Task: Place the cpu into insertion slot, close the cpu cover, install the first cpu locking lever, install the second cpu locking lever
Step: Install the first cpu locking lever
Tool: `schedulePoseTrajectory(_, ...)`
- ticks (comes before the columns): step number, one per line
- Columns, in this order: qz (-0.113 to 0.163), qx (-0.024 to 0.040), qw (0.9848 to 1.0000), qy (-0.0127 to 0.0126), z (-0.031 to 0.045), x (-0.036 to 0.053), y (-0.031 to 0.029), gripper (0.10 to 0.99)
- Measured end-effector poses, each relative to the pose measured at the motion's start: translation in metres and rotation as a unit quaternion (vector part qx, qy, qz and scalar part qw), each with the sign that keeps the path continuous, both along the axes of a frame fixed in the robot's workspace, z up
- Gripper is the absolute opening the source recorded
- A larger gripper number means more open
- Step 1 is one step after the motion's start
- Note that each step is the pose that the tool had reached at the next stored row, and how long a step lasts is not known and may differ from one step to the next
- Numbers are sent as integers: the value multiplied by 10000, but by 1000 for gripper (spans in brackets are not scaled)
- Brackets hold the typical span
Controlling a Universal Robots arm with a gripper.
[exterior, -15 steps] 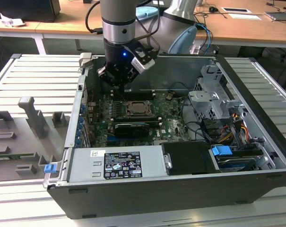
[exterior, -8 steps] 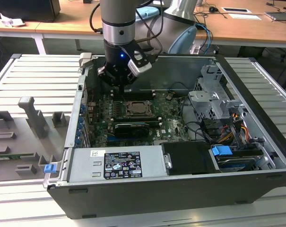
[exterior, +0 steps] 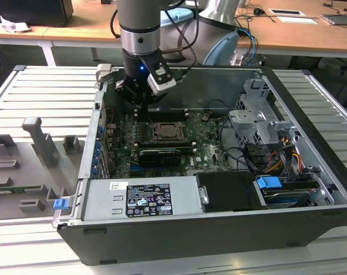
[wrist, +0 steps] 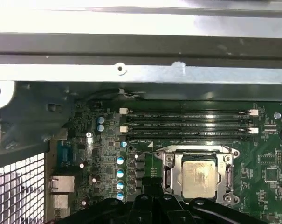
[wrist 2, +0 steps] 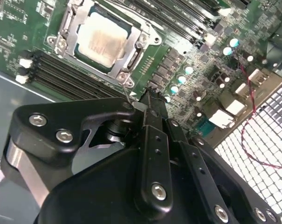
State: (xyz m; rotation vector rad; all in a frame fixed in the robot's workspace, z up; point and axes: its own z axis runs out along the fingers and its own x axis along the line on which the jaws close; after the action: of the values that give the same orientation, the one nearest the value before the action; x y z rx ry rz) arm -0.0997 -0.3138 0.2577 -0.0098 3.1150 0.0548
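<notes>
- Above the motherboard [exterior: 162,146], beside the insertion slot [wrist: 196,175], my gripper [wrist 2: 147,100] hangs with its fingers pressed together, holding nothing.
- At my fingertips a thin wire lever [wrist 2: 127,94] rises from the slot's corner; I cannot tell whether I touch it.
- Within the slot lies the cpu [wrist 2: 102,39], its pale metal top showing through the window of the cpu cover [wrist 2: 136,39], which lies flat over it.
- Beyond the slot run long black memory slots [wrist: 187,122], all inside the open computer case [exterior: 311,132].
</notes>
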Motion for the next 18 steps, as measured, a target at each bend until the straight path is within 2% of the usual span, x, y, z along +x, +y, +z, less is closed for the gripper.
schedulePoseTrajectory(5,-1,16,10000,1,-9,-171,17,106)
schedulePoseTrajectory(18,0,24,10000,0,-40,-204,175,106)
